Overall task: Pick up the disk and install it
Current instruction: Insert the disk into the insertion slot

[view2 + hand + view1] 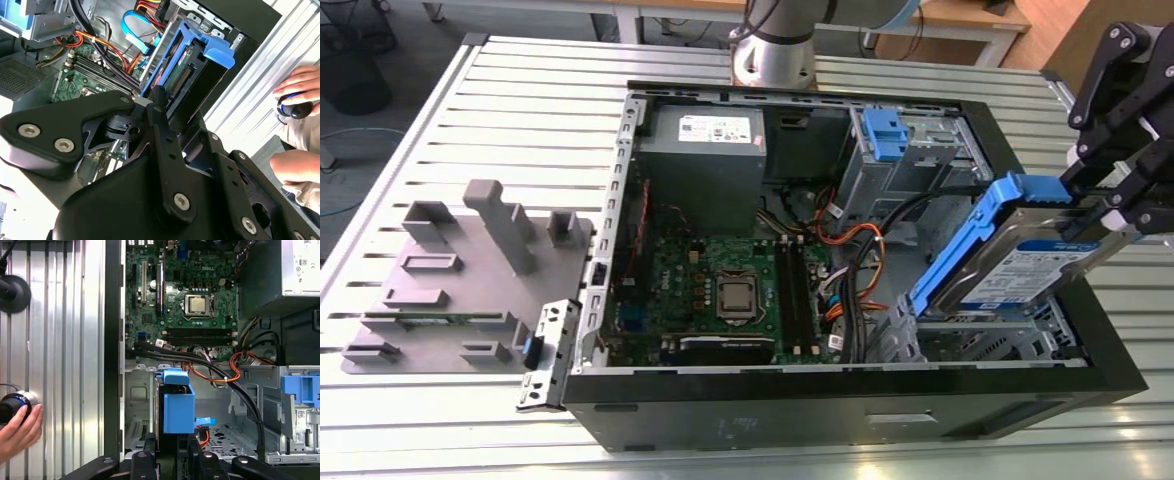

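While clenching the disk (1021, 268) in the claw (1101, 210), hovers tilted over the drive bay (987, 335) at the exterior view's right. Could jam crooked if lowered at this angle, or snag nearby cables (851, 238).

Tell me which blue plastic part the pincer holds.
The bracket around the disk, tilted over the case's edge; the blue tab sits on the cage, away from the pincer.

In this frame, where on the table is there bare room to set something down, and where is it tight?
Bare slatted table at the exterior view's upper left, bordered by the grey fixture and the computer case. Crowded: cables between motherboard and drive bay, where the gripper holds the disk tilted.
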You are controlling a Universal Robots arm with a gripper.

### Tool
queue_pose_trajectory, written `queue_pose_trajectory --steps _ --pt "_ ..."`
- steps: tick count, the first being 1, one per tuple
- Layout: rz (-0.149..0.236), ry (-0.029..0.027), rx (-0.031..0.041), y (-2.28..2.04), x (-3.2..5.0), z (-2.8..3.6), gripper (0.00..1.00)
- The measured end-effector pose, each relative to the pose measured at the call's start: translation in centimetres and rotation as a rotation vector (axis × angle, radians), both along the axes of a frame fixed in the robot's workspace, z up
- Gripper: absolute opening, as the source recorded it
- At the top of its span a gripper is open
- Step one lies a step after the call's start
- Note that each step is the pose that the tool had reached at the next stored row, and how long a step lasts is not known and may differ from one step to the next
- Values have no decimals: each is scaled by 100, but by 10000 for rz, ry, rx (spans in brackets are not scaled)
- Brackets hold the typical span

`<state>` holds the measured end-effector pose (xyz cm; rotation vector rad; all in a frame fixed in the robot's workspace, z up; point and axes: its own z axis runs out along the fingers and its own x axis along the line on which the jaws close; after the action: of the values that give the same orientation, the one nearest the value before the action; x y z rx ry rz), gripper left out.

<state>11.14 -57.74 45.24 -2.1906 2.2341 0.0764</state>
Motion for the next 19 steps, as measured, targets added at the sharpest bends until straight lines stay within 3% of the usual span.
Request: queue_pose_trajectory --steps 9,19 --pt "0 0 1 -1 3 -26 35" --pt "0 0 -2 -4 3 -192 35"
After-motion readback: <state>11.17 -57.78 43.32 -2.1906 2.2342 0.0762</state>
